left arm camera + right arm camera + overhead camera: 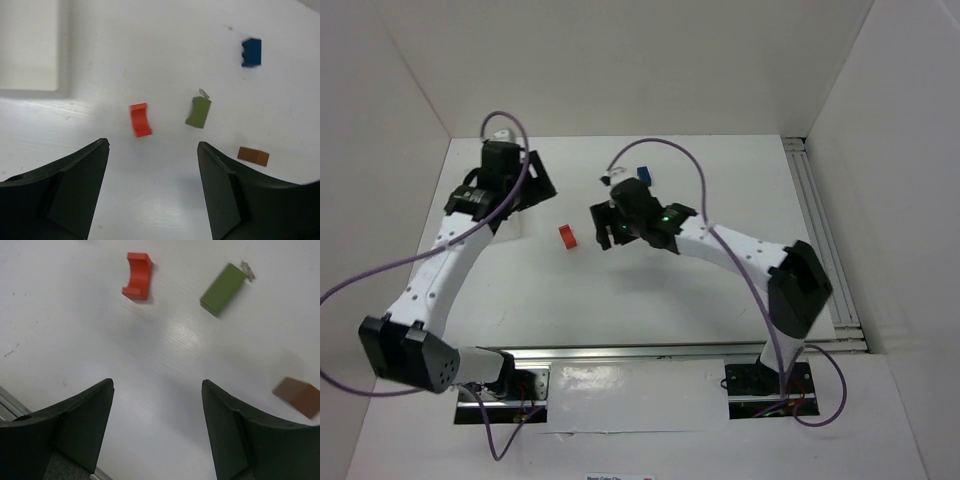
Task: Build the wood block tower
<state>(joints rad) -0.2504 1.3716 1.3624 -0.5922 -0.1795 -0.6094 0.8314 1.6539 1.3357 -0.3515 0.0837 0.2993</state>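
Right gripper: wide open, empty.
Left gripper: wide open, empty.
Red block: ahead-left of right gripper, long axis roughly fore-aft; right arm looks nearer.

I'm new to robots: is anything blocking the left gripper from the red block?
Nothing visible. Only bare table lies between the open left gripper and the red block; the green block lies apart, to one side.

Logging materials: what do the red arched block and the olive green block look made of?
Red arched block: probably painted wood, matte colour, crisp cut edges. Olive green rectangular block: likewise matte paint and sharp corners. No grain shows, so wood is likely, not certain.
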